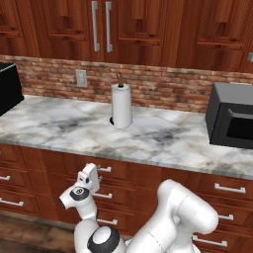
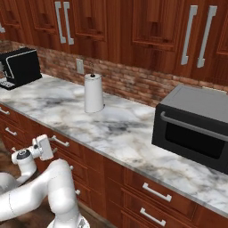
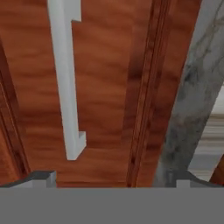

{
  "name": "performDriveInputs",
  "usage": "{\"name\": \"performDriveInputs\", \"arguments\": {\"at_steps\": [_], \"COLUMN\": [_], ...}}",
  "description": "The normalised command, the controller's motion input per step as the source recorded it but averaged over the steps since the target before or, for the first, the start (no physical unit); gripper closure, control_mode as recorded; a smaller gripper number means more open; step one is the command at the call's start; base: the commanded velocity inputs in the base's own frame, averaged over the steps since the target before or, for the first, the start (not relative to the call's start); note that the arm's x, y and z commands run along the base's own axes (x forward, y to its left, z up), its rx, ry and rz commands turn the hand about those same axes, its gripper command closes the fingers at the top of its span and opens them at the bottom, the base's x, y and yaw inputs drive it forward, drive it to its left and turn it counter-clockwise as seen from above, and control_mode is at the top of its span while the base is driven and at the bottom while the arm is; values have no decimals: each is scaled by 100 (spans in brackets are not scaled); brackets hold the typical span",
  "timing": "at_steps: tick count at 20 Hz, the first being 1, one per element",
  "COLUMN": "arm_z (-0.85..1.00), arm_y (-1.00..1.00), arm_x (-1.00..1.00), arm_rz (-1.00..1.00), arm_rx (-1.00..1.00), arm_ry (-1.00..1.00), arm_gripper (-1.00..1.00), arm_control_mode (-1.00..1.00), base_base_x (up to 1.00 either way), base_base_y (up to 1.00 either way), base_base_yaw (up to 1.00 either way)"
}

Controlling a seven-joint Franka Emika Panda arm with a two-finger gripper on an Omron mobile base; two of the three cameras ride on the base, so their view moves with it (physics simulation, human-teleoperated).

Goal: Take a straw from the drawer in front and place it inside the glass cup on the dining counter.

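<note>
The drawer (image 1: 129, 174) (image 2: 71, 149) of reddish-brown wood sits shut just under the marble worktop, with its silver bar handle (image 1: 104, 169) (image 2: 59, 141) (image 3: 65, 78) on the front. My gripper (image 1: 94, 175) (image 2: 46, 147) (image 3: 114, 177) hovers close in front of that handle, open wide with nothing between its fingers. In the hand view the drawer front (image 3: 105, 96) is rolled sideways and the handle runs top to bottom, left of the middle between my fingertips. The straw is hidden. The glass cup and the dining counter are out of view.
On the marble worktop (image 1: 163, 138) (image 2: 120, 129) stand a paper towel roll (image 1: 121, 106) (image 2: 94, 92), a black microwave (image 1: 232, 116) (image 2: 196, 122) and a black appliance (image 1: 7, 86) (image 2: 20, 67). More drawers (image 1: 227, 190) (image 2: 156, 191) lie beside and below. The worktop's edge (image 3: 192, 96) overhangs the drawer.
</note>
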Motion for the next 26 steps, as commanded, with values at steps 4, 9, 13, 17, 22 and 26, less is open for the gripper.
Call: {"name": "performDriveInputs", "arguments": {"at_steps": [4,9,13,17,22,26], "arm_z": [-35,-34,-37,-38,-39,-39], "arm_y": [3,5,12,12,10,7], "arm_x": [34,33,28,27,25,26], "arm_rz": [2,4,4,5,5,5], "arm_rx": [-3,-3,-4,-5,-6,-8], "arm_ry": [0,0,0,0,-1,-6], "arm_gripper": [-100,-100,-100,-100,-100,-100], "arm_control_mode": [-100,-100,-100,-100,-100,-100], "base_base_x": [0,0,0,0,0,0], "base_base_y": [0,0,0,0,0,0], "base_base_yaw": [0,0,0,0,0,0]}}
